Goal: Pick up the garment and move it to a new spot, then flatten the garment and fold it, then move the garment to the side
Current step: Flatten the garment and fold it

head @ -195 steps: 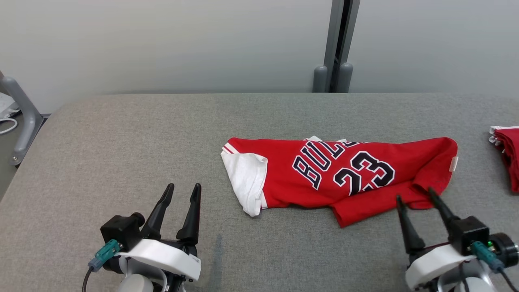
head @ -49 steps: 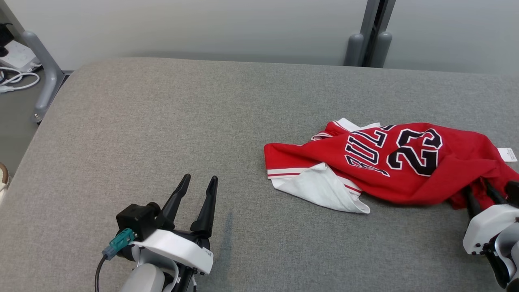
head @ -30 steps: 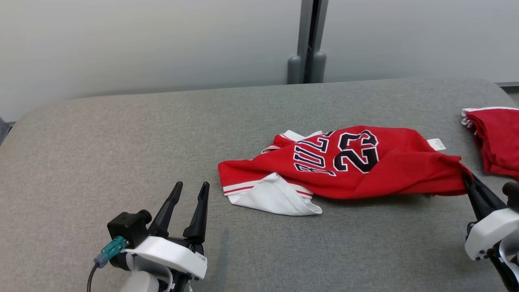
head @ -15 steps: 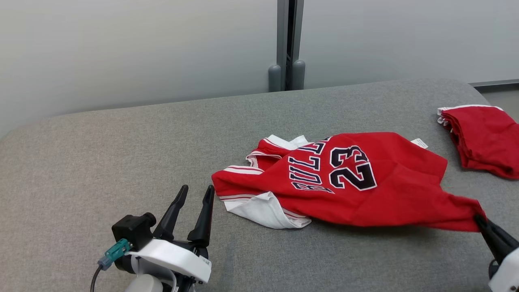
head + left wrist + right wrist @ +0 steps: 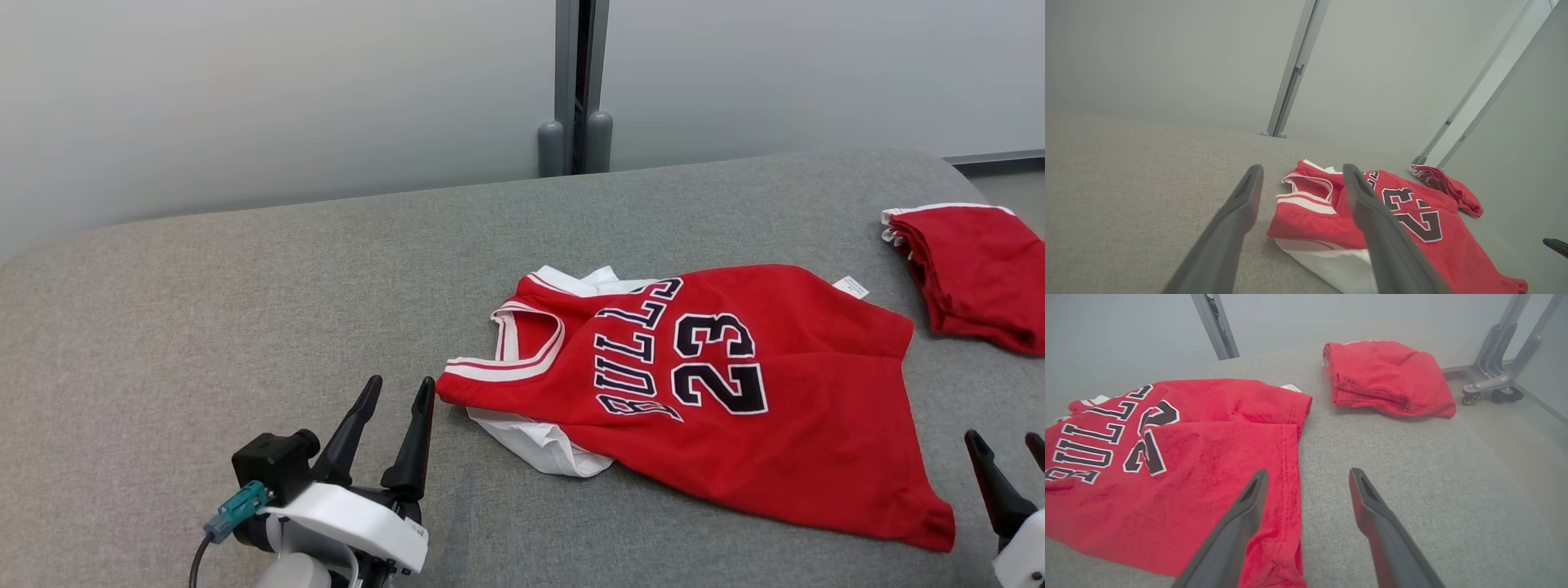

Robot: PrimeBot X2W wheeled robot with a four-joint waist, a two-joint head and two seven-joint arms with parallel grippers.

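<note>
- Head view is showing a wide padded tabletop [image 5: 204,327], covered in coarse grey woven cloth with rounded corners, running beneath a smooth pale wall [image 5: 245,98]; a grey post [image 5: 575,82] is standing at 12 o'clock.
- Spreading from the centre toward 4 o'clock, the red jersey [image 5: 800,433] is lying nearly flat on the tabletop. Its soft knit is showing black-and-white "BULLS 23" face up, with striped white-and-red trim at the neck and armhole.
- Sitting at 3 o'clock, close beside it, a folded red garment [image 5: 971,278] is being cut off by the frame edge.
- At 7 o'clock the left gripper [image 5: 400,382] is pointing toward 12, its tapered dark fingers spread and grasping nothing, near the jersey's shoulder.
- At 4 o'clock the right gripper [image 5: 1004,437] is mostly cropped; in the right wrist view its fingers are standing apart, released, with bare grey cloth between them and the stitched hem beside one finger.
- A white layer [image 5: 547,437] is peeking out below the jersey at 6 o'clock; what it belongs to is unclear.
- A small white label [image 5: 851,287] is sticking out at 2 o'clock, too small to read.
</note>
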